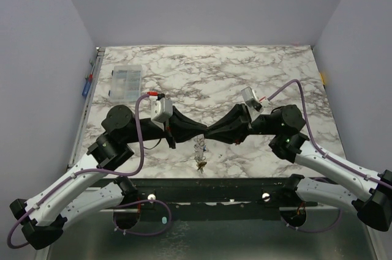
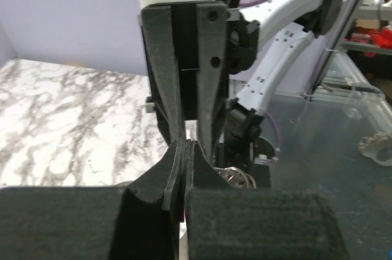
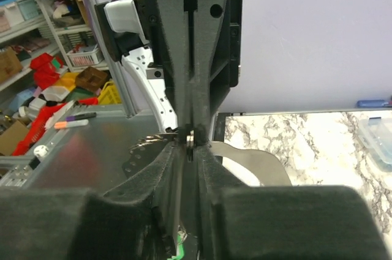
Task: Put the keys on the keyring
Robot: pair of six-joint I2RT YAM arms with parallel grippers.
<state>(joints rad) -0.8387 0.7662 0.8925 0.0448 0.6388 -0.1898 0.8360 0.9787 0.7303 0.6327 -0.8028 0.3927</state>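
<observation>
Both grippers meet tip to tip above the table's near edge. My left gripper [image 1: 204,131] [image 2: 184,151] is shut, its pads pressed together where the keyring sits. My right gripper [image 1: 212,133] [image 3: 191,144] is slightly open around the keyring [image 3: 191,139], a thin silvery edge between its tips. From that spot a pale grey curved band [image 3: 257,161] runs out to the right. A bunch of small metal keys [image 1: 199,153] [image 2: 236,177] [image 3: 139,145] hangs from the meeting point toward the near edge. A green bit [image 3: 181,251] shows low between my right fingers.
A clear plastic compartment box [image 1: 125,81] [image 3: 376,141] lies at the far left of the marble table [image 1: 257,76]. The dark metal front rail [image 1: 208,189] runs just below the hanging keys. Purple cables loop beside both arms.
</observation>
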